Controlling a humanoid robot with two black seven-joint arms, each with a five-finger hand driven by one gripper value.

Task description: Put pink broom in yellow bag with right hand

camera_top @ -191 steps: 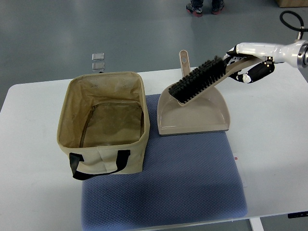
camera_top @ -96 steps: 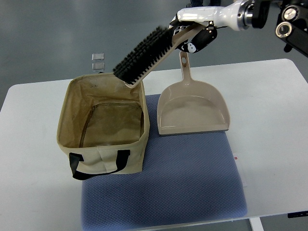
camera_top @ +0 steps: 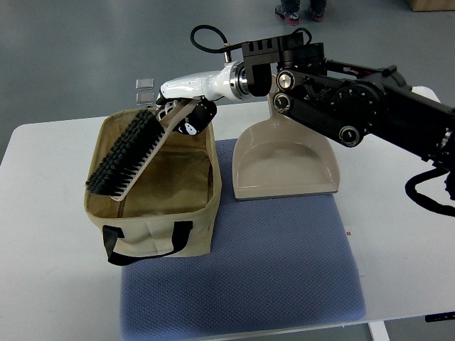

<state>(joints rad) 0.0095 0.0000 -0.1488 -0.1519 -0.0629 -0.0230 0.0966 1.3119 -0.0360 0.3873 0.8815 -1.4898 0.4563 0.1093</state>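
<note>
Top view is showing one broom (camera_top: 126,157), one bag (camera_top: 153,186), one dustpan (camera_top: 286,162); right hand (camera_top: 183,116), fingers clamped on the handle, is now holding the broom over the bag, having swung left from the dustpan.

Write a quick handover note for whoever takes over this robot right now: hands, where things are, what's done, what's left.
Right hand: shut on the pink broom, held tilted over the open yellow bag, bristle end lowest.
Left hand: out of view.
Dustpan: empty on the blue mat, right of the bag.
Done: broom lifted and carried over the bag.
Left: lower it inside, release, withdraw.
</note>
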